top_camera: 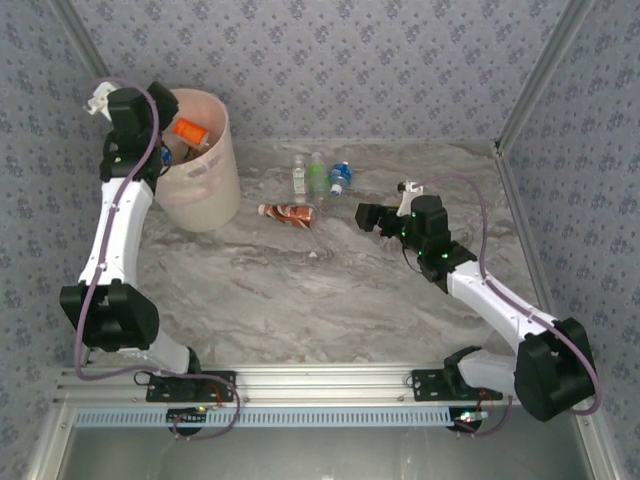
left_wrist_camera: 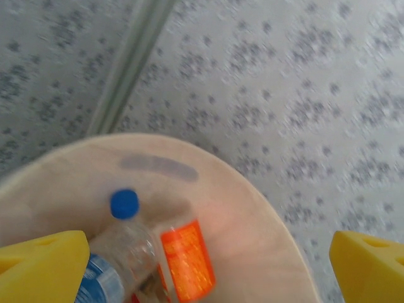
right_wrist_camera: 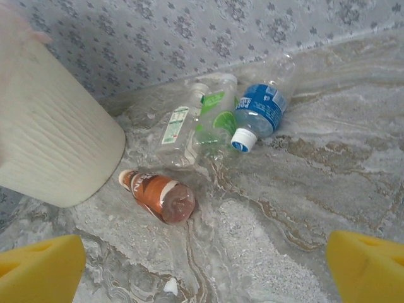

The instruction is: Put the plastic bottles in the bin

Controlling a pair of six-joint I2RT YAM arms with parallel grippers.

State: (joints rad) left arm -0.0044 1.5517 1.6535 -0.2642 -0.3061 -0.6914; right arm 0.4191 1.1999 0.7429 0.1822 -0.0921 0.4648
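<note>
Bottles (top_camera: 317,178): four that I can count are out on the table (top_camera: 300,300), and at least two are in the bin (top_camera: 205,190), an orange-labelled one (left_wrist_camera: 186,259) and a blue-capped one (left_wrist_camera: 124,204). The left gripper (left_wrist_camera: 205,268) hangs over the bin mouth, pads wide apart and empty. The right gripper (top_camera: 368,217) is also spread and empty, well above the table, facing left. Just left of it lies the brown bottle (right_wrist_camera: 161,196) on its side, cap toward the bin and base toward the jaws, so its long axis runs nearly along the approach. It looks like the left arm's job. The other three huddle behind by the wall (top_camera: 400,70). A small white bit (right_wrist_camera: 169,287) lies under the jaws; I can't tell what it is.
</note>
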